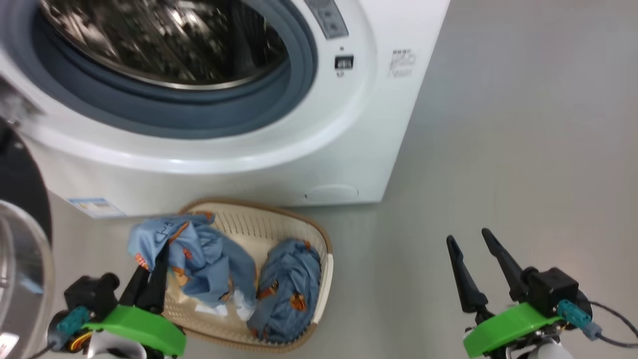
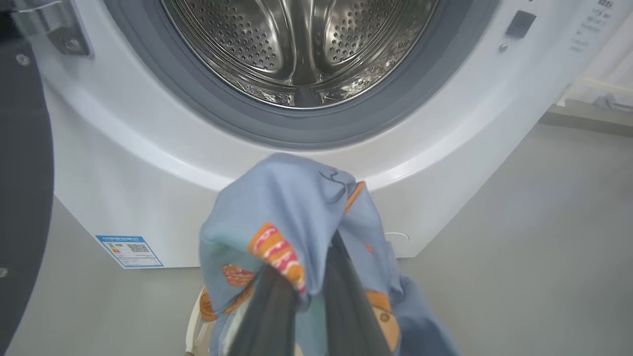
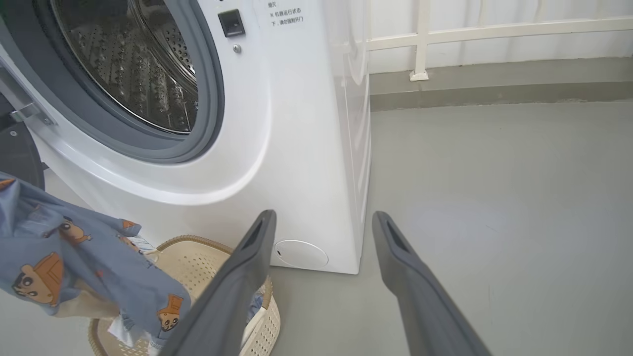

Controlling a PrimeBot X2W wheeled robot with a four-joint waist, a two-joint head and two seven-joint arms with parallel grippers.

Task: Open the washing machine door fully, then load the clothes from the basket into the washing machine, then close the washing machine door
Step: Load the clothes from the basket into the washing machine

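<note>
The large round washing machine door with its glossy black rim and clear glass bowl (image 1: 22, 199) stands open at the left, which leaves the mouth of the big white front-loading washing machine (image 1: 349, 149) free. Its steel perforated drum (image 2: 301, 44) looks empty. The small cream-white perforated plastic basket with a brown woven-look rim (image 1: 326, 249) sits on the grey floor (image 1: 498, 149) just before the washer's lower front edge, probably to keep the lift short. The clothes are two bundles of light blue fabric printed with orange-brown cartoon animals. The left gripper (image 1: 154, 269) is pinched tight on one bundle (image 1: 199, 254), raised over the basket's left edge with its tail hanging inside. The second bundle (image 1: 289, 289) lies against the basket's right edge. The right gripper (image 1: 468, 236) is spread wide and empty, well right of the basket, apparently parked clear. That makes one basket, one washer, one door and two grippers.
</note>
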